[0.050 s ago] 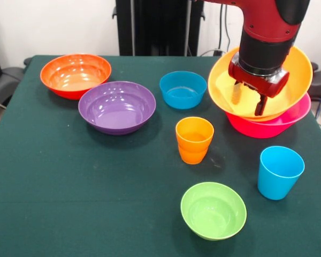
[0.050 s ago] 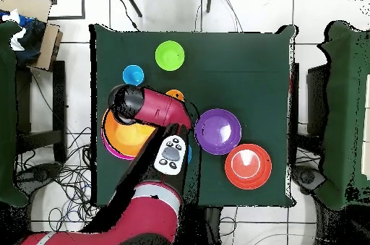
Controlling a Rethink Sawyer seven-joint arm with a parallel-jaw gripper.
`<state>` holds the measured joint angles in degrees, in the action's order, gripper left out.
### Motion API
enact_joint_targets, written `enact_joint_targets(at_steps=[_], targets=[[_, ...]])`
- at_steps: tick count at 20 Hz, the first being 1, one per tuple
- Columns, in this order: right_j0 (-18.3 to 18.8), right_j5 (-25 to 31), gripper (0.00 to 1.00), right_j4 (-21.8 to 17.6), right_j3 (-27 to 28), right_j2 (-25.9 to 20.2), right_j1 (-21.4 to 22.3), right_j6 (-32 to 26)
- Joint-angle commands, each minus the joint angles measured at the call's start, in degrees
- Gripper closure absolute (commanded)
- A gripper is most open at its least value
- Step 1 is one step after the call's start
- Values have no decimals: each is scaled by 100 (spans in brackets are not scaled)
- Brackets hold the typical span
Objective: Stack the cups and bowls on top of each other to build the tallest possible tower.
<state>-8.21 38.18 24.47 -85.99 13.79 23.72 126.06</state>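
Observation:
A large orange bowl (image 1: 295,75) leans tilted in the hot pink bowl (image 1: 278,126) at the right, forming the tower; from above, the two show as orange (image 2: 124,137) ringed with pink (image 2: 108,144). My gripper (image 1: 250,104) reaches down into the orange bowl's open mouth. On the cloth stand an orange cup (image 1: 194,139), a sky blue cup (image 1: 279,171), a lime green bowl (image 1: 213,210), a blue bowl (image 1: 183,89), a purple bowl (image 1: 116,107) and a red-orange bowl (image 1: 75,75). A pale yellow patch shows inside the orange bowl; what it is I cannot make out.
The green table cloth (image 1: 69,187) ends close to the pink bowl at the right. In the overhead view the arm (image 2: 155,108) covers the blue bowl and most of the orange cup. Chairs and cables surround the table.

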Motion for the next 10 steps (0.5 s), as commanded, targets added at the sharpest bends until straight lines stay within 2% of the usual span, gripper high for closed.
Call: enact_joint_targets(at_steps=[1,5,10], targets=[[-146,704,0,-122,270,-98,344,1021],[-168,1150,0,-128,239,-24,604,1042],[-176,1177,0,-100,174,-23,666,1030]])
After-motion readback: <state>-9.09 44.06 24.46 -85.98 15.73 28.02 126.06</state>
